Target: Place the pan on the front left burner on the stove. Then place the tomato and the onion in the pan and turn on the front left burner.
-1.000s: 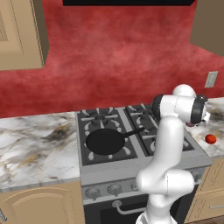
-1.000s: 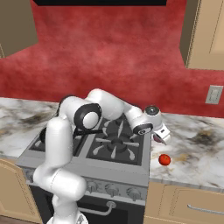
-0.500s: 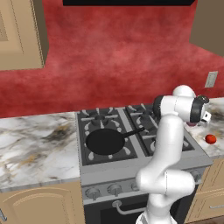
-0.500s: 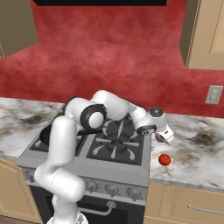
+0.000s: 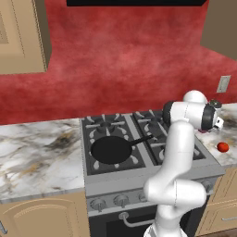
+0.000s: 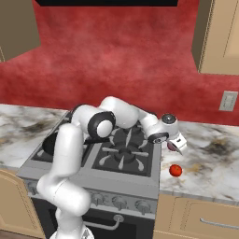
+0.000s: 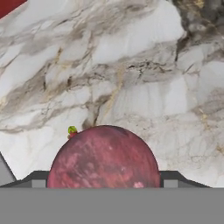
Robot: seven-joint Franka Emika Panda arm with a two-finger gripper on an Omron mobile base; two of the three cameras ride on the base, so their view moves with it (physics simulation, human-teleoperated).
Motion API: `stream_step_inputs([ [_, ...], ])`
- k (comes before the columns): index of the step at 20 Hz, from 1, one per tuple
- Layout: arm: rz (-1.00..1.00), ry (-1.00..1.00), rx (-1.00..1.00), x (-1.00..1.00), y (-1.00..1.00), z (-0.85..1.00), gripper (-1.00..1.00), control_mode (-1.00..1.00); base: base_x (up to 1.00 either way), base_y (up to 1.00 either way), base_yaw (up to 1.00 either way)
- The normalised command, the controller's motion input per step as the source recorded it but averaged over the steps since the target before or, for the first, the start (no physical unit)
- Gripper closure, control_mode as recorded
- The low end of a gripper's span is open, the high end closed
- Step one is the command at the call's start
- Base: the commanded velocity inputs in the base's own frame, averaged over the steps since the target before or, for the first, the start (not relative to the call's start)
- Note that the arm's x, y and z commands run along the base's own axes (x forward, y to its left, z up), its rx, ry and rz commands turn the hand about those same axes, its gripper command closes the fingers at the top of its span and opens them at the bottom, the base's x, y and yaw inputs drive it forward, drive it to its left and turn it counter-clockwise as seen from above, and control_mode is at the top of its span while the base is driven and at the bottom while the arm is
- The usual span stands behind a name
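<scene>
The black pan [image 5: 110, 150] sits on the stove's [image 5: 152, 172] front left burner, which it covers, with its handle pointing right. My gripper [image 6: 176, 144] hangs over the marble counter right of the stove, shut on the pink-mauve onion [image 6: 172, 146]. In the hand view the onion [image 7: 103, 158] sits big between the fingertips [image 7: 38, 180] of my gripper [image 7: 103, 184]. The red tomato [image 6: 175, 170] lies on the counter just in front of my gripper; from the other side the tomato [image 5: 222, 146] shows right of the stove. The tomato's green top [image 7: 72, 130] and a bit of its red body peek past the onion.
Grey knobs [image 5: 121, 200] run along the stove front above the oven-door handle [image 6: 101, 226]. Marble counter [image 5: 37, 155] stretches left of the stove and counter [image 6: 212, 163] to its right. A wall outlet [image 6: 228, 100] sits on the red backsplash; wood cabinets hang above.
My gripper has shifted slightly to the right over the counter, with the onion between its fingers. The pan and the tomato have not moved.
</scene>
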Motion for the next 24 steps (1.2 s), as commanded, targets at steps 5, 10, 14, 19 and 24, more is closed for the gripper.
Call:
stream_step_inputs([
  [5,-0.05,0.00,0.00,0.00,0.00,-0.04,1.00,-1.00,0.00,0.00,0.00],
  [10,-0.09,0.00,0.02,-0.01,0.00,0.28,1.00,-1.00,0.00,0.00,0.00],
  [14,-0.07,0.00,0.09,-0.11,0.00,0.55,1.00,-1.00,0.00,0.00,0.00],
  [19,-0.07,0.01,0.11,-0.16,0.01,0.60,1.00,-1.00,0.00,0.00,0.00],
  [24,-0.11,0.00,0.03,-0.34,0.27,0.35,1.00,-1.00,0.00,0.00,0.00],
])
